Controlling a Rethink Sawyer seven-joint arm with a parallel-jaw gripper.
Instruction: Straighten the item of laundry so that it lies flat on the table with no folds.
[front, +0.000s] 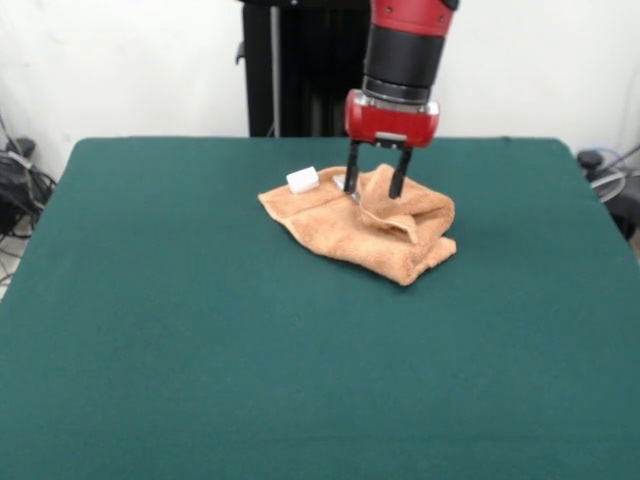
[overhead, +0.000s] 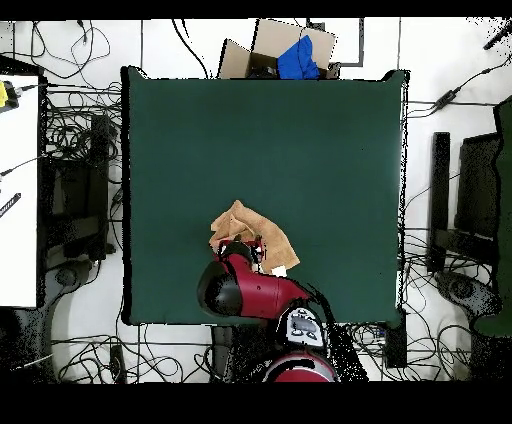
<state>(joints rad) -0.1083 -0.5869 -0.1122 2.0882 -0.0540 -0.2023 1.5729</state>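
The peach-orange towel (front: 390, 235) lies crumpled and folded over itself on the green table (front: 200, 330), a little towards the robot's side of the middle. A small white block lies on its far left corner. My gripper (front: 375, 190) is down on the robot's side of the towel, its two black fingers (front: 352, 172) apart and astride a raised fold. In the overhead view the towel (overhead: 250, 225) sits near the robot's edge, with the block (overhead: 279, 271) beside the red arm (overhead: 245, 290), which covers the gripper.
Green table top extends widely on all sides of the towel. A cardboard box with blue cloth (overhead: 285, 52) sits beyond the far edge. Cables lie on the floor around the table, and a white desk (overhead: 18, 190) stands at the left.
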